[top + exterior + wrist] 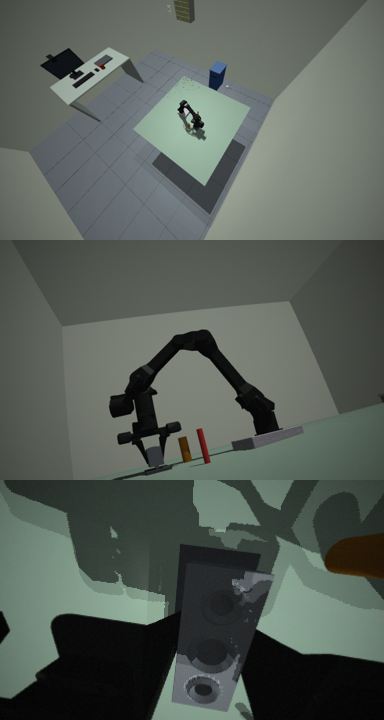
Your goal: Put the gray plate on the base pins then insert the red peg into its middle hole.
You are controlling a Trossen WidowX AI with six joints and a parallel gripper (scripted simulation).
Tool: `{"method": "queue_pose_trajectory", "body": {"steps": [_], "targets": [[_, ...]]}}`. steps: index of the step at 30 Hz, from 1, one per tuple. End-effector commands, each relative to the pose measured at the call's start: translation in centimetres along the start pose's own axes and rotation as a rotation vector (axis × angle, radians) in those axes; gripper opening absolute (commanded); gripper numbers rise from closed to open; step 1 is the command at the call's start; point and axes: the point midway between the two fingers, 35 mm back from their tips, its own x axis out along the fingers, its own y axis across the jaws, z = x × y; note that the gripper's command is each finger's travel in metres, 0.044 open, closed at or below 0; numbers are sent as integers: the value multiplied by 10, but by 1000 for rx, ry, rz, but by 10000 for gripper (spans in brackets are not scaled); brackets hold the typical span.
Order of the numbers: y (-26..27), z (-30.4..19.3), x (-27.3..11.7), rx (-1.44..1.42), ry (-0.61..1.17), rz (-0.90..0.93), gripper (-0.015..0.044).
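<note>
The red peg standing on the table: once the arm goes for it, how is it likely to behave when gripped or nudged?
The red peg stands upright, tall and slim on a small footprint, so a sideways nudge would probably tip it. It looks round, so once down it may roll. It appears rigid and smooth, so a firm mid-height pinch seems safest. The gripper holds the gray plate.

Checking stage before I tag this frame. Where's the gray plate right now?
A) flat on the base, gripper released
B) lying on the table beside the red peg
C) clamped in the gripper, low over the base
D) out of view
C: the gripper is shut on the gray plate, just above the base, while the red peg stands untouched on the table.
</note>
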Motion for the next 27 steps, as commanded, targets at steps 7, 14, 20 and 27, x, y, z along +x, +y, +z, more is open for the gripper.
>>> {"method": "queue_pose_trajectory", "body": {"steps": [7, 14, 20, 27], "targets": [[0, 0, 0, 0, 0, 1, 131], [0, 0, 0, 0, 0, 1, 315], [0, 0, 0, 0, 0, 1, 440], [7, 2, -54, -28, -8, 11, 440]]}}
